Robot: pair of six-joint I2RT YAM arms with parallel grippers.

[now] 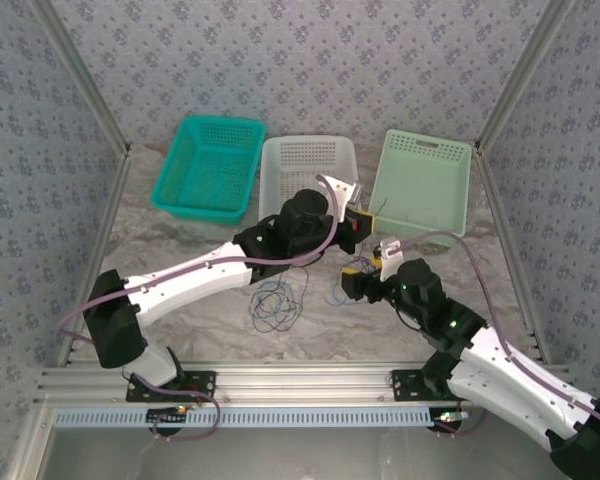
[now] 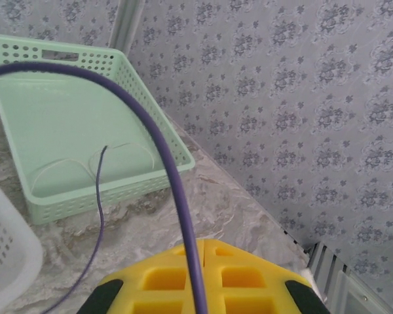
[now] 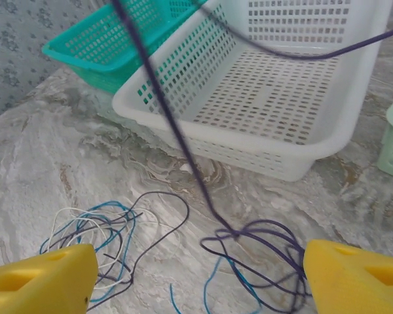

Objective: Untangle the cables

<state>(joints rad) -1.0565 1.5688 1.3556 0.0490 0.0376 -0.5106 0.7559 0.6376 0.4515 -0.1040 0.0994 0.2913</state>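
My left gripper hangs above the table between the white and pale green baskets. Its yellow jaws are shut on a purple cable that runs out from the seam between them. That cable rises taut from a small purple coil on the marble table. A loose tangle of blue, white and dark cables lies left of the coil. My right gripper hovers well above the table by the purple coil, open, with nothing between its fingers.
Three baskets stand along the back: teal, white and pale green. Patterned walls and metal posts close in the table on three sides. The left arm stretches across the middle of the table.
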